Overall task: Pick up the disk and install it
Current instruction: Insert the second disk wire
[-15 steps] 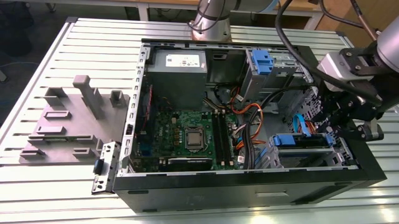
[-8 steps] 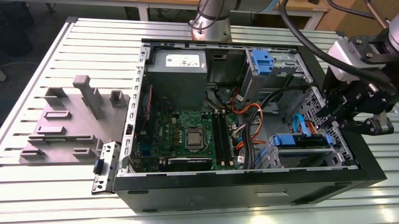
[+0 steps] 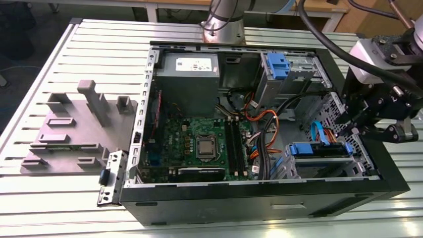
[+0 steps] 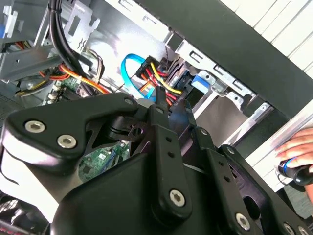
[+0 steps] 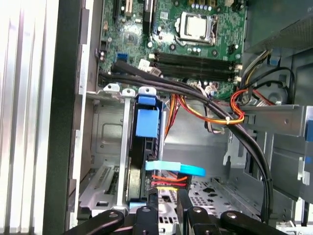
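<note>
The disk sits with its blue carrier rails in the lower drive cage at the front corner of the open computer case. The first wrist view shows the disk edge-on in that cage, a blue data cable and red-yellow power wires at its end. My gripper hangs over the case's edge on the exterior view's right, just off the disk's cabled end. In both wrist views the gripper stands open by a narrow gap with nothing between its fingers.
Inside the case lie the motherboard, a grey power supply, an upper drive cage and black cable bundles. On the slatted table stand a grey fixture and a loose metal bracket. A person's hand is outside the case.
</note>
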`<move>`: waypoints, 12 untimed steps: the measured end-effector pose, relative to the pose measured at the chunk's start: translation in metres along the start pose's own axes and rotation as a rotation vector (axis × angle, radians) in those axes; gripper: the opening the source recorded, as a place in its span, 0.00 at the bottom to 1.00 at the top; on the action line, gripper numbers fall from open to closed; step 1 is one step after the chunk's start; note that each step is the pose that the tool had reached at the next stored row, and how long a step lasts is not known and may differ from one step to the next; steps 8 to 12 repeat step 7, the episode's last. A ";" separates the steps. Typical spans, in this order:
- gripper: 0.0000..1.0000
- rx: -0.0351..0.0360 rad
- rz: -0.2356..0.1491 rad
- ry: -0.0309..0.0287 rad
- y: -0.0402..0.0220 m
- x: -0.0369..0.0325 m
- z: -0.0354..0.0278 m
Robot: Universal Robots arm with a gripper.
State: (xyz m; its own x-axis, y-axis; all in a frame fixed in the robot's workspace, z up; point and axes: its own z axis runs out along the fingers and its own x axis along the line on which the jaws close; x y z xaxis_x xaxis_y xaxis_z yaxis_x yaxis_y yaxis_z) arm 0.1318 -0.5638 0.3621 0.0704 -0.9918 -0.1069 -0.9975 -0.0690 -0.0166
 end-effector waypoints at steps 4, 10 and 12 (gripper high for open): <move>0.29 -0.0060 0.001 -0.0006 0.0001 0.0000 0.0001; 0.29 -0.0082 0.001 -0.0008 0.0001 0.0000 0.0001; 0.29 -0.0082 0.001 -0.0008 0.0001 0.0000 0.0001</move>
